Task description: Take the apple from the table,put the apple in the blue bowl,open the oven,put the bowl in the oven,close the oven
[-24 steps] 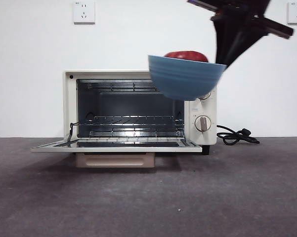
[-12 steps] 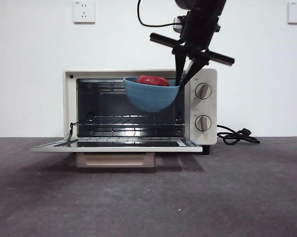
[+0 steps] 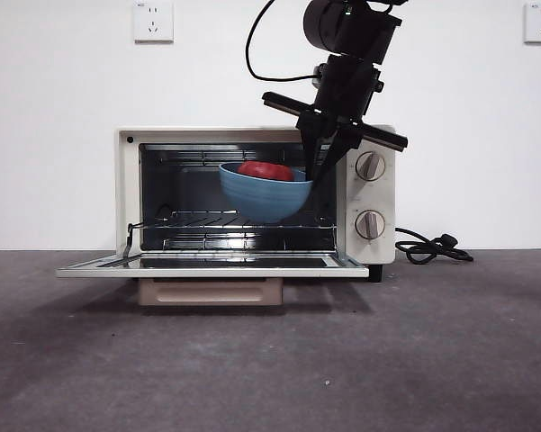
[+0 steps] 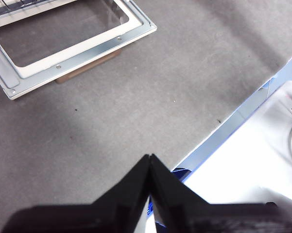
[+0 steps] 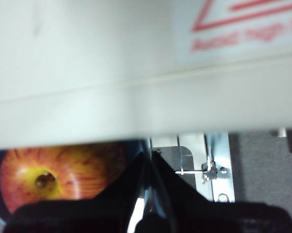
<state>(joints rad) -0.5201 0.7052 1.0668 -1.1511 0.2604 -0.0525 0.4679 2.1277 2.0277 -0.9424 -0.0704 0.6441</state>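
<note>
Blue bowl (image 3: 263,191) is held by its rim in the right claw (image 3: 322,165), jaws pinched shut on the rim at the side nearer the knobs. The apple (image 3: 265,170) sits inside it, red top showing above the rim; the right wrist view shows the apple (image 5: 58,174) just beside the jaws, under the oven's cream top edge. The oven (image 3: 374,193) stands on the table (image 3: 270,360) with its door (image 3: 211,264) folded flat down. The bowl hangs within the cavity opening, above the wire rack (image 3: 238,219) and apparently not touching it.

Left claw (image 4: 149,180) waits over bare table with jaws closed on nothing, well apart from the oven.

Step in hand, by my judgement: setting the bowl on the rack. Recommended: keep the bowl level so the apple does not roll, lower until the base rests fully on the wires, and place it deep enough that the door can close. Release only once seated, then withdraw clear of the cavity's upper edge.
</note>
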